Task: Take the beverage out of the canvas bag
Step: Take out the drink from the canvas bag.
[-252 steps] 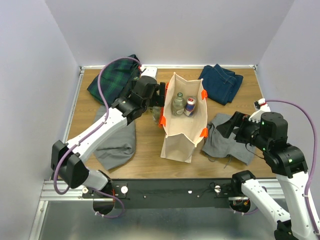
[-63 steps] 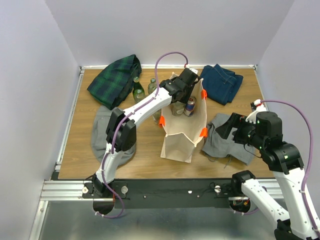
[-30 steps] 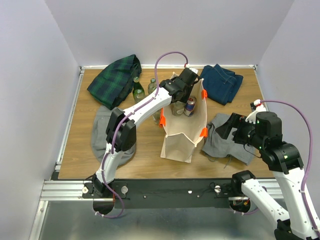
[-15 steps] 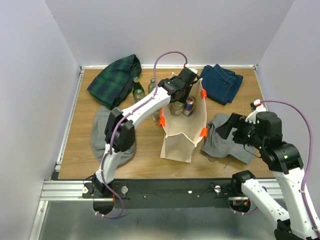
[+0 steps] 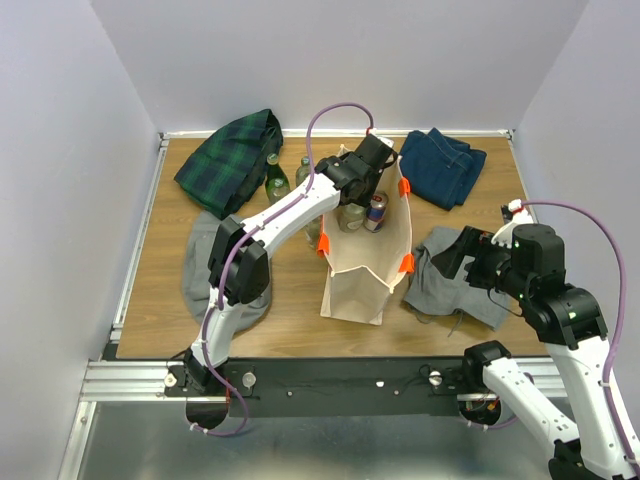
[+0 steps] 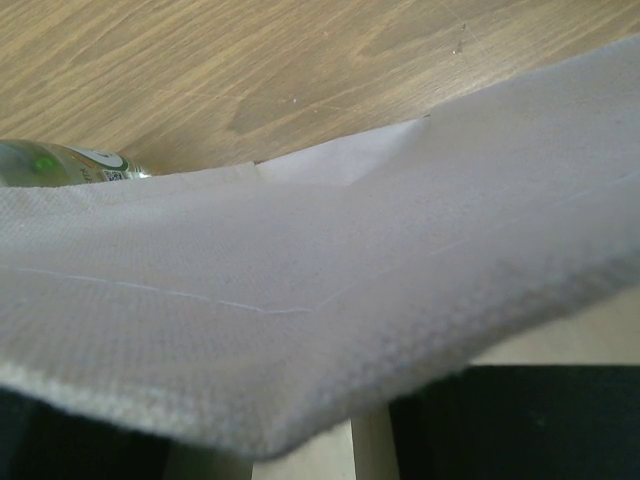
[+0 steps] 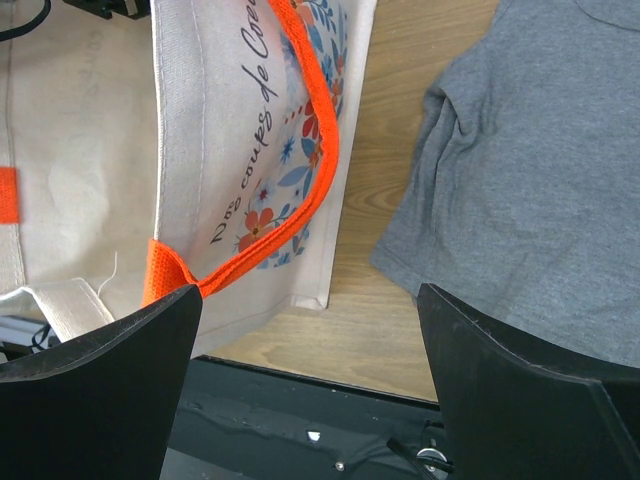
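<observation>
Right gripper (image 7: 308, 296) hangs with its fingers spread wide and nothing between them. Under its right-hand finger there's a grey shirt (image 7: 520, 170) lying on the wooden table (image 7: 410, 50). Off its left-hand finger is the side of the canvas bag (image 7: 230, 150), standing upright, with an orange handle (image 7: 325, 150) drooping over the flower print.

Left gripper (image 5: 378, 172) is at the bag's far rim, clenched. Its wrist view is wall-to-wall canvas running across in front of the fingers, but it looks like it's got the neck of a clear bottle inside the bag.

The drinks sit just nearer than those fingers, down inside the bag: a clear glass bottle (image 5: 352, 215) and a can (image 5: 377, 212), side by side. Left of the fingers, outside the bag, two green bottles (image 5: 274, 180) stand on the table. Further left there's a plaid cloth (image 5: 228, 160), and off to the right some folded jeans (image 5: 440, 168).
</observation>
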